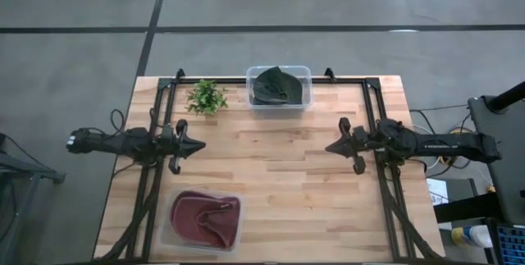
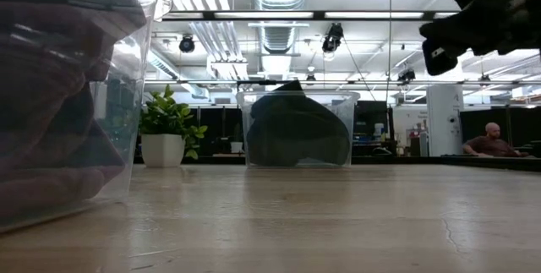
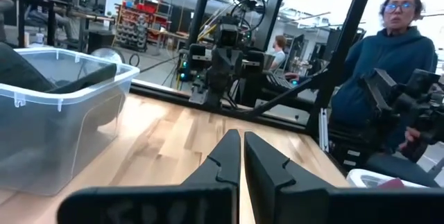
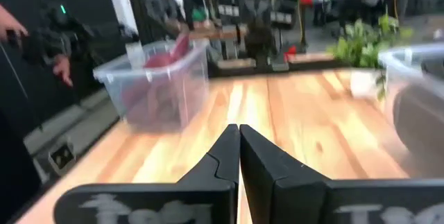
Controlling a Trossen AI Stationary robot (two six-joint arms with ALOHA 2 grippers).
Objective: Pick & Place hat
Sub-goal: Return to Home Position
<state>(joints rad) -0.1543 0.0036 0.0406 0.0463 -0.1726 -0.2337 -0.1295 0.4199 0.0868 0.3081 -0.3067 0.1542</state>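
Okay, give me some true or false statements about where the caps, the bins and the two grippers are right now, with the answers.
1. Red caps lie in the bottom bin. True.
2. The left gripper holds a cap. False: it is shut and empty, over bare table.
3. The top bin holds a dark cap. True.
4. The plant stands inside the top bin. False: it stands on the table beside that bin.
5. The right gripper is shut. True.

- 1 small green potted plant (image 1: 206, 97), upper left of the wooden table (image 1: 279, 166) in the high view.
- 1 person (image 2: 490, 140) in the background, far right of the low view.
- Grey floor (image 1: 74, 60) surrounds the table.
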